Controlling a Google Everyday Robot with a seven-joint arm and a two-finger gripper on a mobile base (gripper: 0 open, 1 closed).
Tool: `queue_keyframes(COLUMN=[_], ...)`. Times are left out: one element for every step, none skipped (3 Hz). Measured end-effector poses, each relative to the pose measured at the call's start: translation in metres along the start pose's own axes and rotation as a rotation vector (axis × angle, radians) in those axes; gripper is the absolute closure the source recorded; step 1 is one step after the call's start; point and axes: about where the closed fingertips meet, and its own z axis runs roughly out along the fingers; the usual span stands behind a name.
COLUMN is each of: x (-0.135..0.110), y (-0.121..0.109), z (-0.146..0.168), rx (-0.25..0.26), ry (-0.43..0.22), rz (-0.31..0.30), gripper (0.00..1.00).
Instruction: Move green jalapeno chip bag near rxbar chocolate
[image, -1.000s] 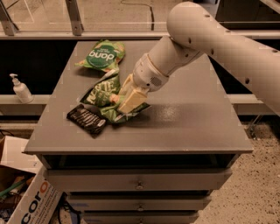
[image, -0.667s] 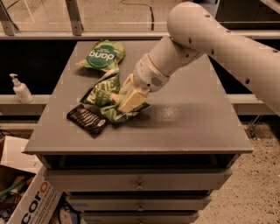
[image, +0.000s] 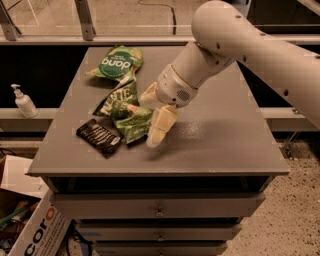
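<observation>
Hanging over the worktop's middle, the gripper (image: 148, 121) is released, fingers spread at the right edge of the green jalapeno chip bag (image: 122, 107). The rxbar chocolate (image: 99, 136) lies just beside the bag, toward the front-left corner. A dang bag (image: 116, 63) sits near the back edge.

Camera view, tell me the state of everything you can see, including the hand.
rxbar chocolate: lying flat, front left of the table
green jalapeno chip bag: crumpled, lying beside the rxbar chocolate
dang bag: lying flat at the back
hand: open, at the chip bag's right edge
pump bottle: upright
</observation>
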Motion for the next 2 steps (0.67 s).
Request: queue_keyframes(x=[0.001, 0.0], y=[0.003, 0.004], z=[-0.008, -0.03], rx=[-0.005, 0.006], ry=[-0.005, -0.045], rz=[0.014, 0.04], gripper=[0.0, 0.0])
